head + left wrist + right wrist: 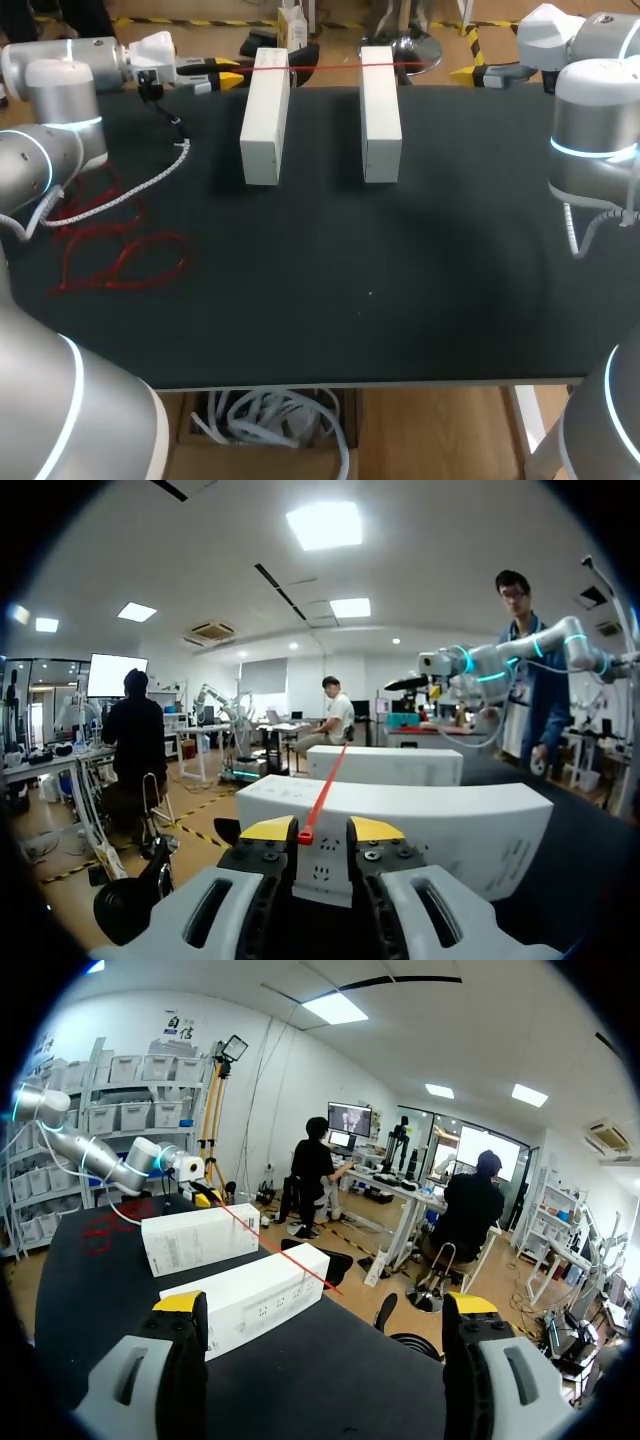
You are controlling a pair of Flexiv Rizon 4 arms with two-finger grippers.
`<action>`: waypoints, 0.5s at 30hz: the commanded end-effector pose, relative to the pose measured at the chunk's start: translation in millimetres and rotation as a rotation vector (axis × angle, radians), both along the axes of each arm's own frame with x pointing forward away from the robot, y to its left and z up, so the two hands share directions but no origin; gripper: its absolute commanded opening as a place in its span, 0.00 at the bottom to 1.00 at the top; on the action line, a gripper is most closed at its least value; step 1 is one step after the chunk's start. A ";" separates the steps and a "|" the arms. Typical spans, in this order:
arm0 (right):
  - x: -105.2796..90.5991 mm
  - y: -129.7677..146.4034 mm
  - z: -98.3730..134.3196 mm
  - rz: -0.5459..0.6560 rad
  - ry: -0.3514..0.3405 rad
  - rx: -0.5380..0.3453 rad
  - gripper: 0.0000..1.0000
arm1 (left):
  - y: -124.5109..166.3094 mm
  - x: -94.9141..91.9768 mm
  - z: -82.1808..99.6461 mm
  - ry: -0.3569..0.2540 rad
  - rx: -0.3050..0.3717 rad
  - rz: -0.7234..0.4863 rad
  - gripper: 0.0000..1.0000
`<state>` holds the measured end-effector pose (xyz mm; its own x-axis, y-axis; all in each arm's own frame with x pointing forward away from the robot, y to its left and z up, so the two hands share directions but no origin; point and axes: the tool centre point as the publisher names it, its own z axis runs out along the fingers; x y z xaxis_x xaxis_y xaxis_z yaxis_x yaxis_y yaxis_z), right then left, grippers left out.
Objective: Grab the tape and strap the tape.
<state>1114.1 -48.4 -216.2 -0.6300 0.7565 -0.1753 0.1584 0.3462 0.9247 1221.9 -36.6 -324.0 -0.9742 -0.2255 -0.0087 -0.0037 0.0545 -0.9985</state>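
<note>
A thin red tape (325, 66) lies straight across the far ends of two white boxes (266, 115) (380, 110) on the black table. Its end (305, 834) sits between the yellow tips of my left gripper (320, 830), against one fingertip (268, 828). The fingers stand narrow, with a gap still showing between them. In the head view this left gripper (228, 72) is at the table's far left edge. My right gripper (325, 1310) hangs wide open with nothing in it, off the far right edge (470, 72), facing the boxes and the tape's other end (335, 1288).
A loose tangle of red tape (115, 250) lies on the left part of the table (400, 300). A white coiled cable (150, 180) from my left arm trails over it.
</note>
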 end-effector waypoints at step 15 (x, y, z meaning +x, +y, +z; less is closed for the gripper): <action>0.0 -0.7 -0.3 0.002 -0.001 0.002 1.00 | 1.5 3.3 -4.5 0.036 -0.022 -0.669 0.00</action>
